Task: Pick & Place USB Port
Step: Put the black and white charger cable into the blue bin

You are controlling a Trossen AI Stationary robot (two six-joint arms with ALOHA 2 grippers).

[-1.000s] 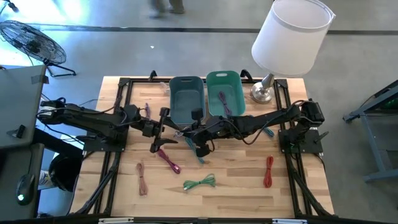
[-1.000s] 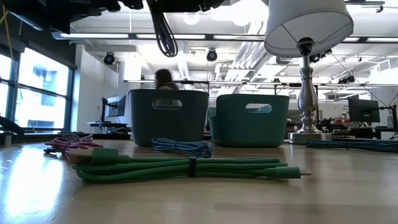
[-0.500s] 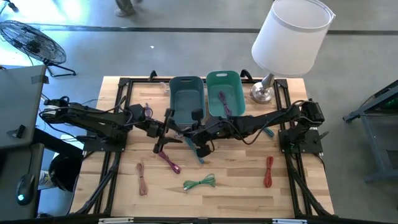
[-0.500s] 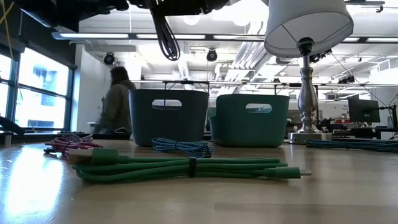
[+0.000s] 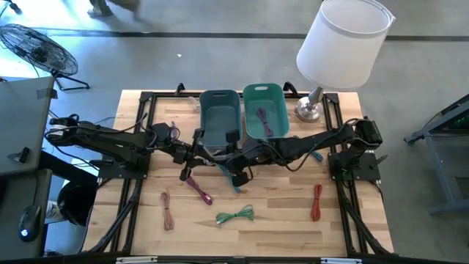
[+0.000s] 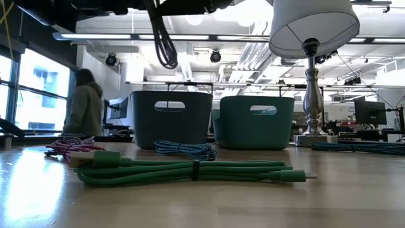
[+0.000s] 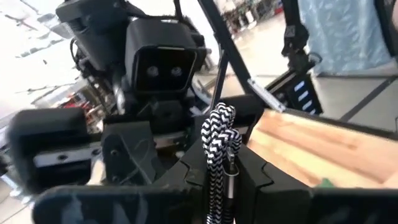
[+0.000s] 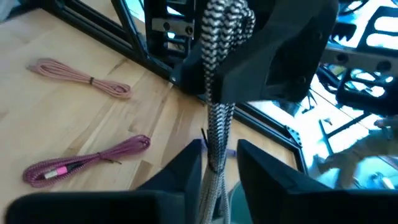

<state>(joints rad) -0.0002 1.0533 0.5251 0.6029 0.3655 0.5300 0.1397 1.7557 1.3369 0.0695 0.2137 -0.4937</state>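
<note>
A black-and-white braided USB cable [image 7: 219,134] is up in the air between my two grippers, in front of the darker teal bin [image 5: 220,117]. My left gripper [image 7: 219,180] is shut on it. My right gripper [image 8: 219,171] faces it from the table's right, open, one finger on each side of the same cable [image 8: 217,118]. In the high view the grippers meet at the table's middle, left [image 5: 199,152] and right [image 5: 223,155]. A dark loop of the cable [image 6: 161,44] hangs below them, well clear of the table. My left gripper pinches the bundled cable [image 7: 222,167] between its two fingers, coming level from the table's left. The cable's folded end sticks out past the fingertips, and the rest hangs clear of the table. My right gripper's fingers [image 8: 186,177] flank the cable lower down; whether they touch it, I cannot tell.
A lighter teal bin [image 5: 265,110] holds a purple cable [image 5: 262,121]. A lamp [image 5: 343,44] stands at the far right. On the table lie magenta [image 5: 198,189], pink [image 5: 167,209], green [image 5: 236,215], red [image 5: 316,202] and blue [image 5: 229,176] cables. A person [image 6: 83,104] is beyond the table.
My left gripper has shut on the braided cable. The hanging loop has swung a little sideways. The person behind the table has walked on.
</note>
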